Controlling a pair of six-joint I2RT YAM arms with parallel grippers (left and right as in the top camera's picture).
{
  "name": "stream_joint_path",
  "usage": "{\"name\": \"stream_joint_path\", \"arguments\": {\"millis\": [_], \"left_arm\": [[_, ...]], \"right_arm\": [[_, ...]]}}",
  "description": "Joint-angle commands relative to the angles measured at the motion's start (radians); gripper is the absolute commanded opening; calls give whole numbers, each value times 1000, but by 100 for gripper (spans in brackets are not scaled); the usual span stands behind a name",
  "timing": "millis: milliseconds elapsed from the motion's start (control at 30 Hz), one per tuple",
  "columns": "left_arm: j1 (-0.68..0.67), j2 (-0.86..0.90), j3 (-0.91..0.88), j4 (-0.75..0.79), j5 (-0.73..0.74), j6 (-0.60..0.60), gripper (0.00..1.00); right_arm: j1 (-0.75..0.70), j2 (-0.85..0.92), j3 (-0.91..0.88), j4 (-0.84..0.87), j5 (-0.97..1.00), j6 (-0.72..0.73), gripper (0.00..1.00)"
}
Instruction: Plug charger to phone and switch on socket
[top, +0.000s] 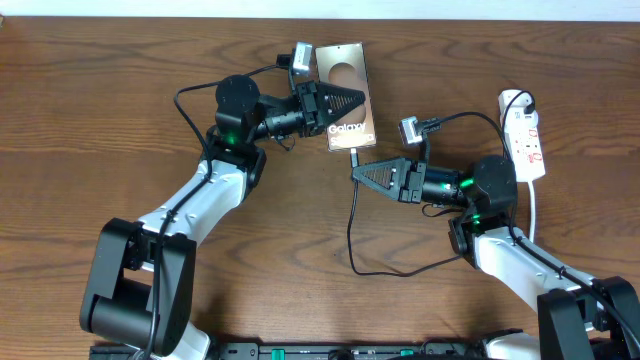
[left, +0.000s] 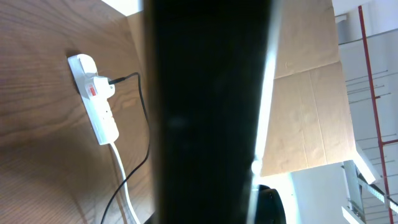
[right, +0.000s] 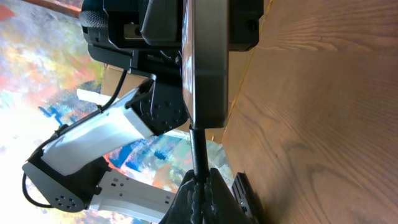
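Observation:
The bronze-grey phone (top: 345, 70) is held up over the back centre of the table, and my left gripper (top: 350, 100) is shut on it from the left. In the left wrist view the phone (left: 205, 112) fills the middle as a dark slab and hides the fingers. My right gripper (top: 356, 173) is shut on the charger (top: 352, 230) just behind its connector tip (top: 355, 155). The tip is at the phone's near edge. The right wrist view shows the charger (right: 198, 149) running straight from the pinched jaws up into the phone's end (right: 208, 68). The socket (top: 527, 135) lies far right.
The black cable loops across the table in front of my right arm. A black plug (top: 520, 100) sits in the socket's far end, and its white cord (top: 535, 215) trails toward the front. The left wrist view shows the socket (left: 96, 102) and cardboard (left: 311, 93) beyond the table.

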Motion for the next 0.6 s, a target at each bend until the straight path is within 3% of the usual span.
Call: {"name": "stream_joint_path", "arguments": {"millis": [0,567], "left_arm": [[-11,-11,19,14,51,30,7],[-11,-11,19,14,103,45,7]], "right_arm": [[-5,-1,2,4,48,8,1],[-5,-1,2,31,101,-5,1]]}}
